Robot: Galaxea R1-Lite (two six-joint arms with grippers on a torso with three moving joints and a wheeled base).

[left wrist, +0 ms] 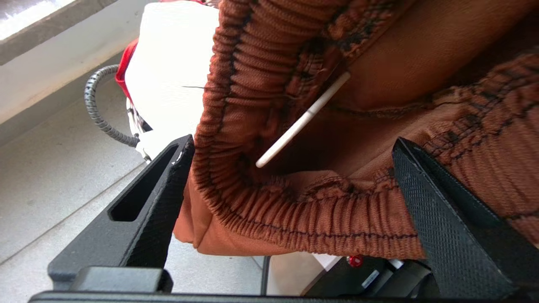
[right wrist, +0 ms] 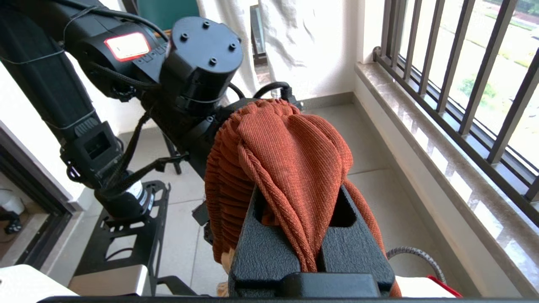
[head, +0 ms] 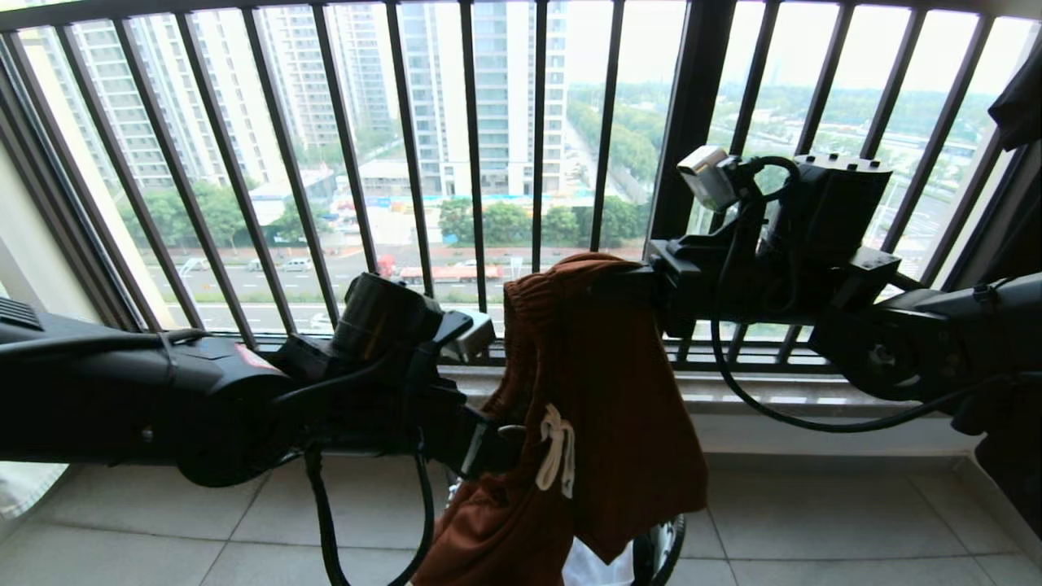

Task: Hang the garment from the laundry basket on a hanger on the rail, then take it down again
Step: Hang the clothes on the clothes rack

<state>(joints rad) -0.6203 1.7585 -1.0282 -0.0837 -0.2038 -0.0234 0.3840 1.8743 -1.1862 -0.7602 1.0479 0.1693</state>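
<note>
A: Left gripper (left wrist: 290, 189)?
B: Spread wide, its jaws either side of the shorts' (head: 586, 407) waistband, a white hanger (left wrist: 303, 120) tip inside.
A: Right gripper (right wrist: 311, 235)?
B: Pinching the waistband, shorts dangling above the floor.

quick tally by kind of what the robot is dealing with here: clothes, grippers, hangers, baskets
shorts: 1
grippers: 2, left gripper and right gripper
hanger: 1, only a white tip showing inside the waistband
basket: 1, only a bit of rim showing
total: 5
</note>
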